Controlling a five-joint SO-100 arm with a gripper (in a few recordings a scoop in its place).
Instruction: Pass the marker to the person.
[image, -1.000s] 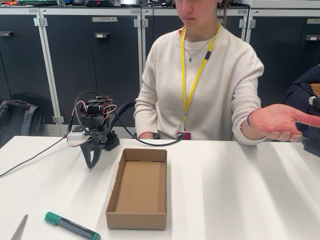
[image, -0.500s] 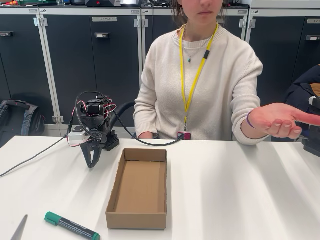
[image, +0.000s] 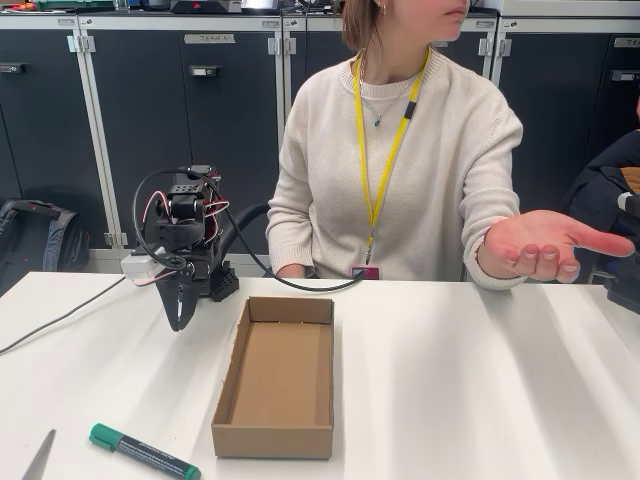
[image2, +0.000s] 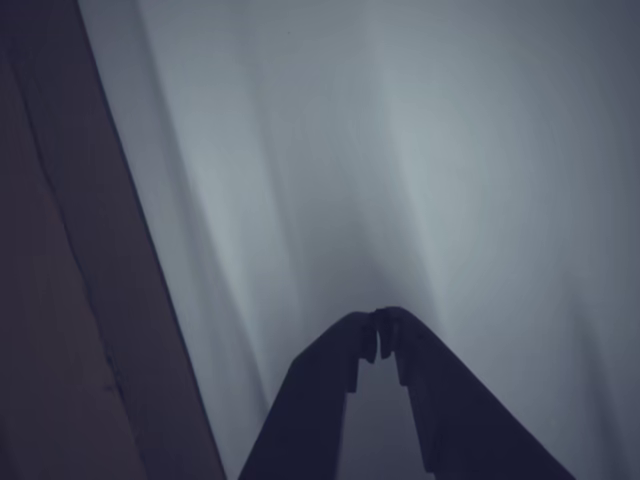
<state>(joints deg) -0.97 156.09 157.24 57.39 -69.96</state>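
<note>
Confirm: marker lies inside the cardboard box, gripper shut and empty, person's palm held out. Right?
Not quite. In the fixed view the marker lies on the table, to the left of the cardboard box, not in it. The rest stands: the gripper is shut and empty, and the person's hand is held out palm up.

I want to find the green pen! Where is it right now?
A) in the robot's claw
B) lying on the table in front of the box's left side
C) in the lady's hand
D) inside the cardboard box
B: the marker lies flat on the white table, left of the cardboard box, far from the shut, empty gripper.
</note>
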